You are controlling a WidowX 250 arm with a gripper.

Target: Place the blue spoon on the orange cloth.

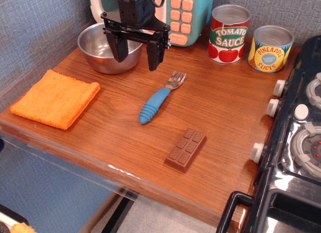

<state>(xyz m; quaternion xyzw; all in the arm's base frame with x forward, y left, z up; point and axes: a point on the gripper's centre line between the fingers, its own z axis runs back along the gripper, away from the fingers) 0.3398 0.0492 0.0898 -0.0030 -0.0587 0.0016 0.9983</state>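
The blue fork (160, 98) lies flat on the wooden counter (225, 112), well to the right of the orange cloth (56, 98), tines pointing away from me. I see my gripper (137, 56) hanging above the counter, behind the fork and in front of the steel bowl (95, 46), its fingers spread wide and holding nothing. The chocolate bar (186, 149) sits nearer me than the fork.

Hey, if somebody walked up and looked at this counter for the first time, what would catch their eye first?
Probably the bright orange cloth lying flat at the left edge of the wooden counter, and the black claw hanging open in front of the steel bowl at the back. Next, the blue fork lies mid-counter with a chocolate bar nearer the front, apart from it.
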